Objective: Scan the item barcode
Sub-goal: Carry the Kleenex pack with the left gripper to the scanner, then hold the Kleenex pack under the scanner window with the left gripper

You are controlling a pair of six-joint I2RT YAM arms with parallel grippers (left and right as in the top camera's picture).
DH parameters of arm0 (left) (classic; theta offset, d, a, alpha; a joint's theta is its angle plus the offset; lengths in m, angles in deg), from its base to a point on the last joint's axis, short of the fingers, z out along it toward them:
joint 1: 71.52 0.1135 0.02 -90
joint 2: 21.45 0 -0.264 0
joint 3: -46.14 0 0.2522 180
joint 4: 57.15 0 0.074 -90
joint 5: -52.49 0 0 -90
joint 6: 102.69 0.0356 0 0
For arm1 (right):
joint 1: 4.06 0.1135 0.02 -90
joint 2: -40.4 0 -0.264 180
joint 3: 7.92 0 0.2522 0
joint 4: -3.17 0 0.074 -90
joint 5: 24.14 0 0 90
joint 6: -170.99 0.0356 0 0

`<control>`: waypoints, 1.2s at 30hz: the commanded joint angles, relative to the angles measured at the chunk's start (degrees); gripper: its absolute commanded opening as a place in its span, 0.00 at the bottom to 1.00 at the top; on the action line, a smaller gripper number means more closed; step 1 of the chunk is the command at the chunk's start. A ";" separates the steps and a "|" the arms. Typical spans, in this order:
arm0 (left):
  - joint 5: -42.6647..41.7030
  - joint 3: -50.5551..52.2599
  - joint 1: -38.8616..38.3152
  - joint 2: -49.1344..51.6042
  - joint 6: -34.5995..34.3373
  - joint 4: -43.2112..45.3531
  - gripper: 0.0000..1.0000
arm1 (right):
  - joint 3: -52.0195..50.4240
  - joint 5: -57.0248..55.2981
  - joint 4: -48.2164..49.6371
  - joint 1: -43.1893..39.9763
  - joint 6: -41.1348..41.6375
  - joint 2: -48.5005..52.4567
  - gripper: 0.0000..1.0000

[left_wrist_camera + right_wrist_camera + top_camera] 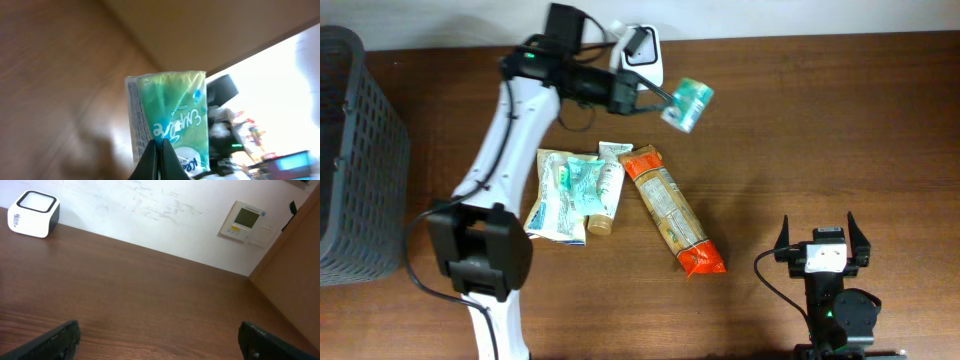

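Note:
A teal tissue pack (687,104) hangs in the air at the back of the table, just right of the white barcode scanner (642,55). My left gripper (663,99) is shut on the pack's edge. In the left wrist view the pack (172,120) fills the centre, pinched between my closed fingers (161,150). My right gripper (823,245) rests open at the front right, nothing between its fingers (57,339). The scanner (33,213) shows far left in the right wrist view.
Several packaged items lie mid-table: green packets (558,195), a tube (606,190) and an orange snack bag (672,210). A grey basket (355,155) stands at the left edge. A wall thermostat (246,221) shows behind the table.

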 commanded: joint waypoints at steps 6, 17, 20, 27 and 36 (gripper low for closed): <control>-12.28 0.13 9.97 -0.90 -7.52 0.13 0.00 | -0.46 -0.92 -0.11 -0.17 -0.17 -0.22 0.99; 40.98 -0.04 9.05 -0.92 -7.48 16.04 0.00 | -0.46 -0.92 -0.11 -0.17 -0.17 -0.22 0.98; 64.35 -0.04 5.90 -0.79 -3.04 20.94 0.00 | -0.46 -0.92 -0.11 -0.17 -0.17 -0.22 0.99; 95.06 0.07 -4.90 3.15 15.47 35.58 0.00 | -0.46 -0.92 -0.11 -0.17 -0.17 -0.22 0.99; 96.65 0.07 -3.02 6.19 2.12 25.62 0.63 | -0.46 -0.92 -0.11 -0.17 -0.17 -0.22 0.99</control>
